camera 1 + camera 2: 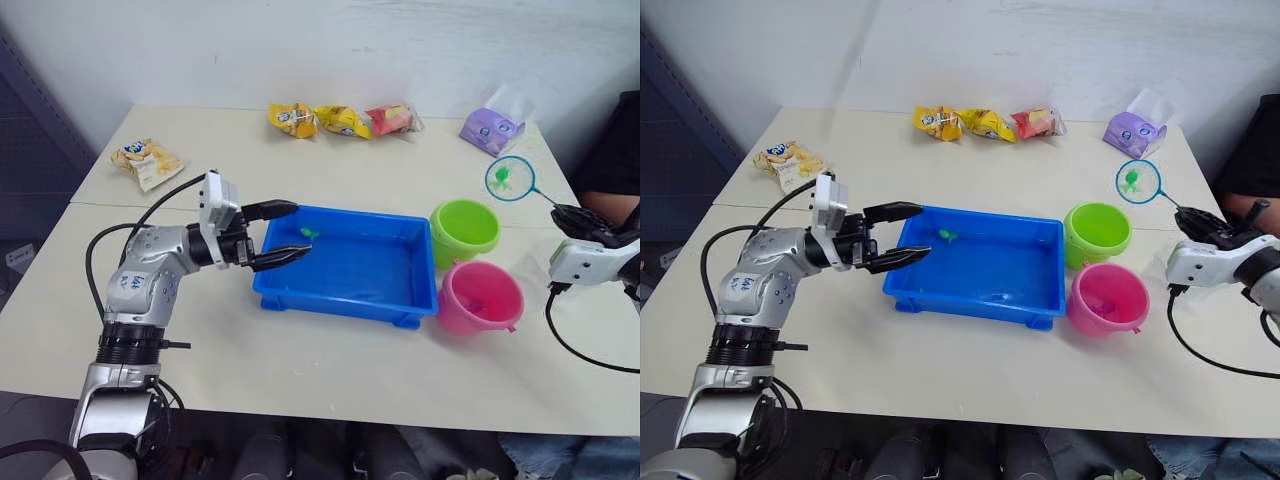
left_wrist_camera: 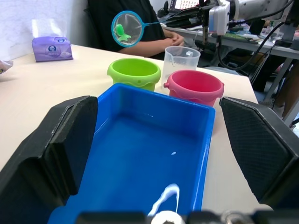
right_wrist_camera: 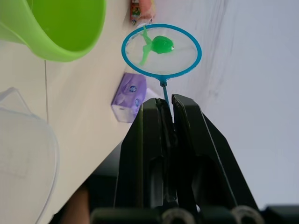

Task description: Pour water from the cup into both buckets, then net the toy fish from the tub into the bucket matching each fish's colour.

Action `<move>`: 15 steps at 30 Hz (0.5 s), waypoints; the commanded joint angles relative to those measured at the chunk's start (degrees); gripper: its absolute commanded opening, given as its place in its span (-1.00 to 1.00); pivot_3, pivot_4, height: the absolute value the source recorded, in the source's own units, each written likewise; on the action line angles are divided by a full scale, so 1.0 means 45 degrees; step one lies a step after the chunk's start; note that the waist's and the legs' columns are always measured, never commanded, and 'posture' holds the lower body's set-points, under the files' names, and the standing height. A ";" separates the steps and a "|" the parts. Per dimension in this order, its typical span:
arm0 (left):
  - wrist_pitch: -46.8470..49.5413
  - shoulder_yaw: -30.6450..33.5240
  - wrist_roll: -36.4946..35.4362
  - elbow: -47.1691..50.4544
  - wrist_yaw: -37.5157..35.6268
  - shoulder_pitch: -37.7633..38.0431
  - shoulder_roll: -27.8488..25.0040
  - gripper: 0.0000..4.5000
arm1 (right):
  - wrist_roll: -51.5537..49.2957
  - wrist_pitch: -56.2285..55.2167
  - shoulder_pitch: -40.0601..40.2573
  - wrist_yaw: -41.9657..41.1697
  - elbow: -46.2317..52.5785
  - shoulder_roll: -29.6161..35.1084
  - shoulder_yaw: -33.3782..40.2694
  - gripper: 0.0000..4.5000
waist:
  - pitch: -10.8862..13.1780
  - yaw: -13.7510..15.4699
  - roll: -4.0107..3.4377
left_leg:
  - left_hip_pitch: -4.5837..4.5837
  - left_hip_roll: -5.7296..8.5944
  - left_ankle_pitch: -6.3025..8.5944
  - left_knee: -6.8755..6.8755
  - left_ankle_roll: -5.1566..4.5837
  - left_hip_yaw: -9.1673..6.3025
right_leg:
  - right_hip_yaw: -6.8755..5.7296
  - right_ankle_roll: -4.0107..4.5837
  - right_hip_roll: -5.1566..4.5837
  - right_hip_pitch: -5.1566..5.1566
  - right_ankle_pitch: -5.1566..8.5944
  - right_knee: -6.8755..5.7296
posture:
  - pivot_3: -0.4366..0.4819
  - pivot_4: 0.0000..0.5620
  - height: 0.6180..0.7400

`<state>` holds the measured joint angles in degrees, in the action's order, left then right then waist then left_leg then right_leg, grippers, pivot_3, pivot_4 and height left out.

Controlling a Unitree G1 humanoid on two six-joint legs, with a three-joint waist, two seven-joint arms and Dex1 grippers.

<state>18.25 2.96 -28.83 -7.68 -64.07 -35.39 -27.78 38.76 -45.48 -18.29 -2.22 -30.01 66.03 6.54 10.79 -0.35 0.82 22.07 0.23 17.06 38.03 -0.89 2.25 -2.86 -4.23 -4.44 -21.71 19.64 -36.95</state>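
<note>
1. Left gripper (image 1: 283, 233): fingers spread wide and empty, reaching over the near-left rim of the tub (image 1: 330, 300). It braces nothing visibly; it does not touch the rim. Judged best left where it is, so the tub does not slide.
2. Tub: holds shallow water, with one green fish (image 1: 310, 233) near its far-left wall and a faint shape near the front wall that is too small to identify.
3. Pink bucket (image 1: 481, 297): just right of the tub's near corner, touching or nearly touching the green bucket (image 1: 465, 228) behind it. The cup (image 2: 182, 59) stands beyond the two buckets in the left wrist view.
4. Right gripper (image 3: 164, 121): fingers closed tight on the thin handle of the net (image 1: 510, 179), which hangs above the table behind and to the right of the green bucket.
5. Netted fish (image 3: 160, 45): green, lying in the hoop. Judged step: deliver it to the green bucket.
6. Technique: keep the hoop level while carrying it toward the robot's left, centre it over the green mouth, then roll the wrist to tip. Risk: tipping early, or drifting over the pink bucket.
</note>
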 commanded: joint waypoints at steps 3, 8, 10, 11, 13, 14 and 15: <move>-0.0338 0.0082 -0.0060 -0.0034 -0.0160 -0.0075 0.0069 0.99 | 0.1437 -0.0768 -0.0119 0.2589 -0.0395 0.0868 -0.0546 -1.00 | 0.0000 0.0017 0.0000 | 0.0001 0.0001 -0.0001 0.0000 0.0002 0.0001 | 0.0000 0.0000 0.0001 0.0000 0.0000 0.0000 | -0.05 -0.47 1.00; -0.0572 0.0136 -0.0053 -0.0314 -0.0306 -0.0072 0.0062 0.99 | 0.2817 -0.0536 0.0315 0.4900 -0.0204 0.1503 -0.0899 -1.00 | 0.0000 0.0028 -0.0001 | 0.0001 0.0001 -0.0001 0.0000 0.0002 0.0003 | 0.0000 0.0000 0.0001 0.0000 0.0000 0.0002 | -0.05 -0.47 1.00; -0.0656 0.0138 -0.0050 -0.0401 -0.0320 -0.0096 0.0078 0.99 | 0.2833 -0.0472 0.0406 0.5223 -0.0325 0.1530 -0.1010 -1.00 | 0.0000 0.0011 -0.0001 | 0.0002 0.0001 -0.0002 0.0000 0.0003 0.0003 | 0.0000 0.0000 0.0002 0.0000 0.0000 0.0002 | -0.05 -0.47 1.00; -0.0726 0.0144 -0.0045 -0.0456 -0.0327 -0.0107 0.0098 0.99 | 0.2973 -0.0474 0.0468 0.5358 -0.0264 0.1583 -0.1135 -1.00 | 0.0000 0.0003 -0.0001 | 0.0001 0.0000 -0.0002 0.0000 0.0003 0.0004 | 0.0001 0.0000 0.0004 0.0001 0.0000 0.0002 | -0.05 -0.47 1.00; -0.0846 0.0137 -0.0020 -0.0562 -0.0331 -0.0148 0.0137 0.99 | 0.3307 -0.0447 0.0579 0.5863 -0.0097 0.1652 -0.1330 -1.00 | 0.0000 0.0006 -0.0001 | 0.0000 0.0000 -0.0005 0.0000 0.0008 0.0005 | 0.0002 0.0000 0.0006 0.0001 0.0000 -0.0002 | -0.05 -0.47 1.00; -0.0911 0.0128 -0.0008 -0.0628 -0.0342 -0.0181 0.0163 0.99 | 0.3382 -0.0387 0.0607 0.5908 -0.0174 0.1626 -0.1507 -1.00 | 0.0000 0.0012 -0.0001 | 0.0000 0.0000 -0.0006 0.0000 0.0011 0.0006 | 0.0002 0.0000 0.0007 0.0000 0.0000 -0.0003 | -0.05 -0.47 1.00; -0.0962 0.0117 -0.0006 -0.0688 -0.0362 -0.0215 0.0185 0.99 | 0.3557 -0.0307 0.0653 0.6144 -0.0247 0.1596 -0.1672 -1.00 | 0.0000 0.0009 -0.0001 | 0.0000 0.0000 -0.0007 -0.0001 0.0011 0.0006 | 0.0002 0.0000 0.0007 0.0000 0.0000 -0.0003 | -0.05 -0.47 1.00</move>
<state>15.06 2.92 -28.82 -10.84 -65.24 -35.46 -27.16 54.09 -47.57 -15.29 23.12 -31.55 71.56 -1.11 10.80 -0.31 0.81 22.07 0.23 17.03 38.02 -0.84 2.28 -2.85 -4.23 -4.41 -21.71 19.64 -36.97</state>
